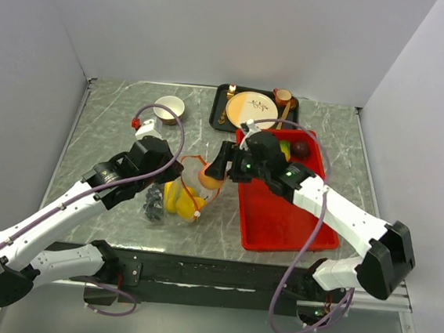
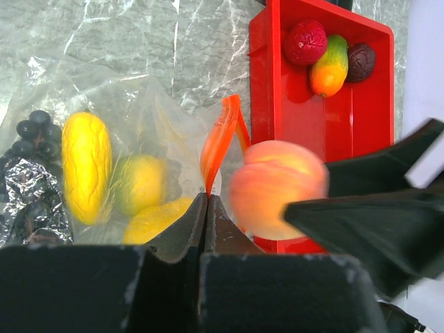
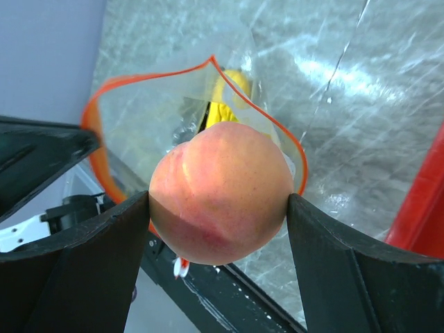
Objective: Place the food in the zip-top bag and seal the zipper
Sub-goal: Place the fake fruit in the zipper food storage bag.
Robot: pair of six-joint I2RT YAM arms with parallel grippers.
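My right gripper is shut on a peach, one finger on each side. The peach hangs just over the open mouth of the zip-top bag. My left gripper is shut on the orange-red zipper strip and holds the bag's rim up. Inside the clear bag lie a yellow lemon, other yellow pieces and dark grapes. A red apple, a mango and a dark plum sit in the far corner of the red tray. The white slider tab shows below the peach.
The red tray lies right of the bag. At the back stand a black tray with a cream plate, a cup and a small bowl. Grey walls close in left, right and behind.
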